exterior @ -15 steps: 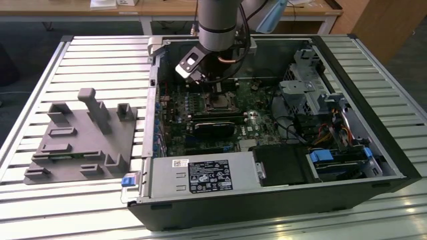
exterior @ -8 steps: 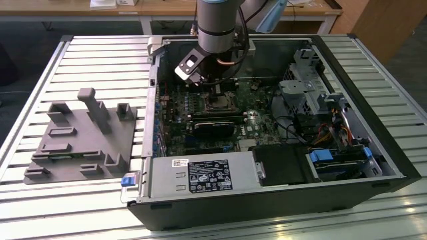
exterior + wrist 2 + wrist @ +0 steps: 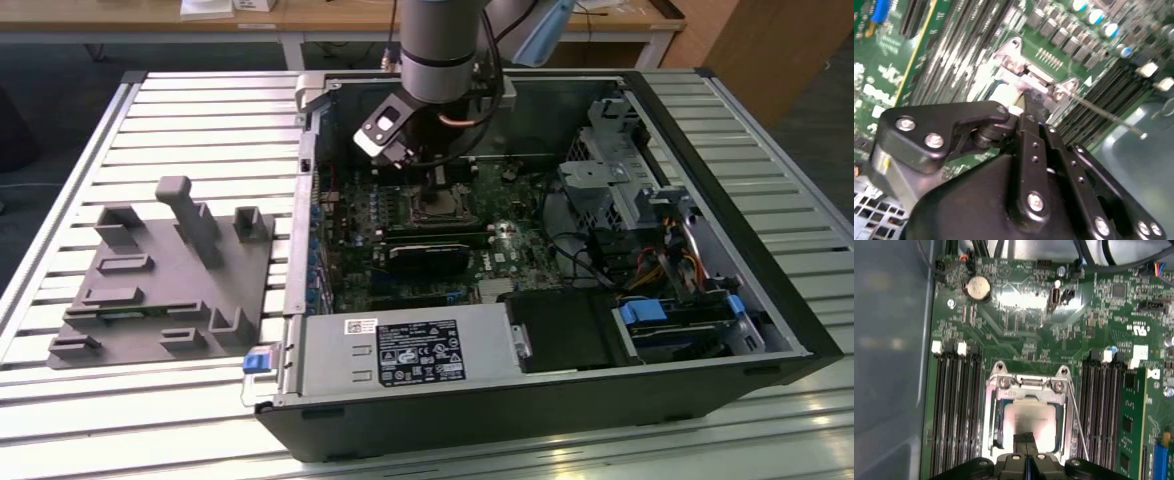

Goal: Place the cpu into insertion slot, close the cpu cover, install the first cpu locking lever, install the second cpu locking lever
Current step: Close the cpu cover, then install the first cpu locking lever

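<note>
Slatted bench [image 3: 200,110], open computer case [image 3: 534,420]: I judge the chip [image 3: 1030,415] light, stiff, fragile, best held by its edges; gripper [image 3: 1026,439], tips pressed together, over its face.

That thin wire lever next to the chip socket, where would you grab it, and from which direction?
Probably pinch the locking lever near its hooked free end, coming down from above. It is a thin rod running between the cpu cover and the memory slots, so its sides look crowded.
</note>
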{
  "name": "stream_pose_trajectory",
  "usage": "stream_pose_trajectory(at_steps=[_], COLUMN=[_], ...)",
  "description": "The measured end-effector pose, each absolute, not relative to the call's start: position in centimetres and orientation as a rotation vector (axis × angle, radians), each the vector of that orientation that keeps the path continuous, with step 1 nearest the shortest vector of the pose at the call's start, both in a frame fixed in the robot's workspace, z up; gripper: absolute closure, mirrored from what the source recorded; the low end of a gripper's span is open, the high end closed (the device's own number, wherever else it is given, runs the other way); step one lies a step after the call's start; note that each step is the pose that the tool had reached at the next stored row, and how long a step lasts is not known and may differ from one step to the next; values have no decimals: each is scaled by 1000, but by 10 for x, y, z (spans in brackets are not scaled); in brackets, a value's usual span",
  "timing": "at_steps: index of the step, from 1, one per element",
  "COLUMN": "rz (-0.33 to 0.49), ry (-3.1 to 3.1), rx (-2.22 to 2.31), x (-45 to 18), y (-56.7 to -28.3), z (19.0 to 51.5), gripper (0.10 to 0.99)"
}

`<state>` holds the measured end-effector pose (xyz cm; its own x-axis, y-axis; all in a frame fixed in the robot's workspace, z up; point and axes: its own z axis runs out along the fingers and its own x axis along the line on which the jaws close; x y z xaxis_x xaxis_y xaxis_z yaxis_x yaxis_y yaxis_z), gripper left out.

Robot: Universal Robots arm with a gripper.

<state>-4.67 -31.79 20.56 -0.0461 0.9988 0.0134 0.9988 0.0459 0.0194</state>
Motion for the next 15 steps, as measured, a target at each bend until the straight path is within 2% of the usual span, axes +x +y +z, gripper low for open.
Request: stream_pose_trajectory(at_steps=[15], rz=[37], ry=[2270], rx=[2168], x=[-28], y=[-318], z=[206], gripper=[980])
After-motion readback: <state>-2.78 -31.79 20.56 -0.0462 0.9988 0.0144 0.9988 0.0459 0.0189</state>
